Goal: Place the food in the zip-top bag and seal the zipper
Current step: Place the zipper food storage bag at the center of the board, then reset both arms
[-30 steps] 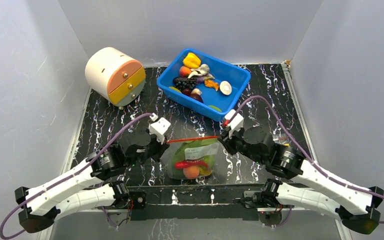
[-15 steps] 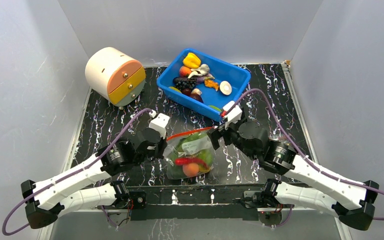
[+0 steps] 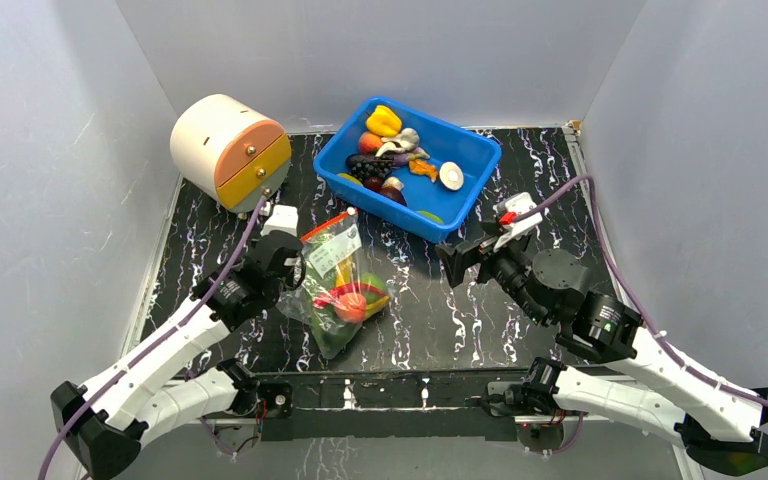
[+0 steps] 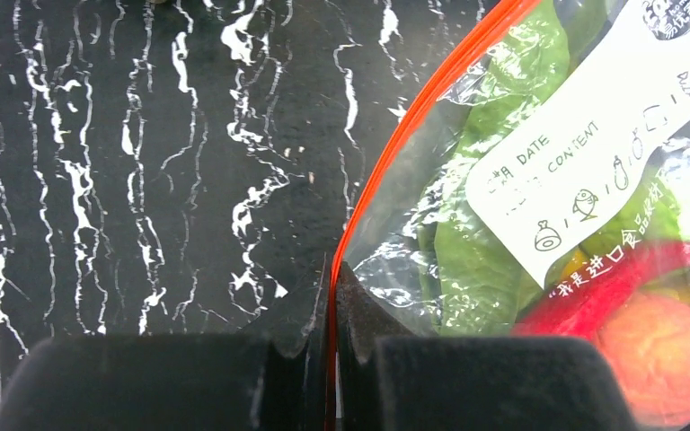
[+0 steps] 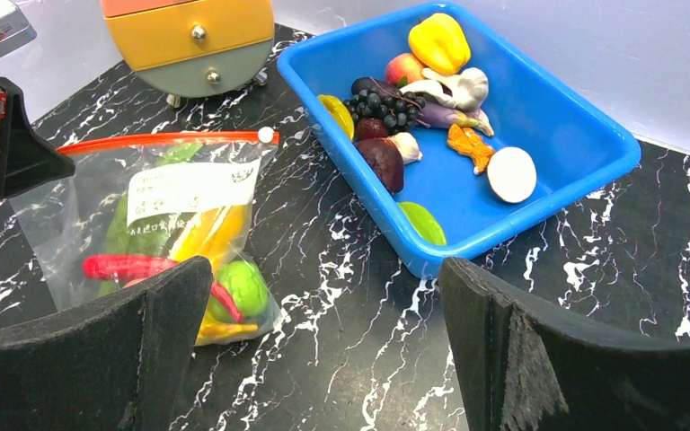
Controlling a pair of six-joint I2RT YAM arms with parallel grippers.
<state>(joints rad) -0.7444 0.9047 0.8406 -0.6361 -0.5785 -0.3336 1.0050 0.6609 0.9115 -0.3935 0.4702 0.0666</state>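
**While the left tool pinches the bag, the right tool stands wide**

Where the two arms reach out, a black surface (image 3: 540, 170) with white streaks carries everything. A blue bin (image 3: 480, 165) sits at 12 o'clock on it, with more toy food inside. A round box with orange and yellow drawers (image 3: 225, 150) sits at 10 o'clock.

The zip-top bag (image 3: 330, 255) is near the middle of the surface, a little toward 8 o'clock. It is close to the bin. Its bottom rests on the surface and its mouth end points up toward 12 o'clock.

The food is inside the bag. You can see long green leaves (image 4: 467, 260), a yellow banana (image 5: 211, 229), an orange-pink peach (image 4: 660, 350), a green lime (image 5: 243, 287) and a red chili (image 5: 121, 267).

The left tool (image 4: 331, 269) is at 9 o'clock from the bag. Its jaws are squeezed tight on one end of the zipper (image 4: 413, 117), the thin orange-red strip along the bag's mouth. A small white slider (image 5: 267, 135) sits at the other end of the strip, the end nearest the bin.

The right tool (image 3: 450, 262) is at 3 o'clock from the bag, apart from it. Its jaws stand wide and hold nothing.
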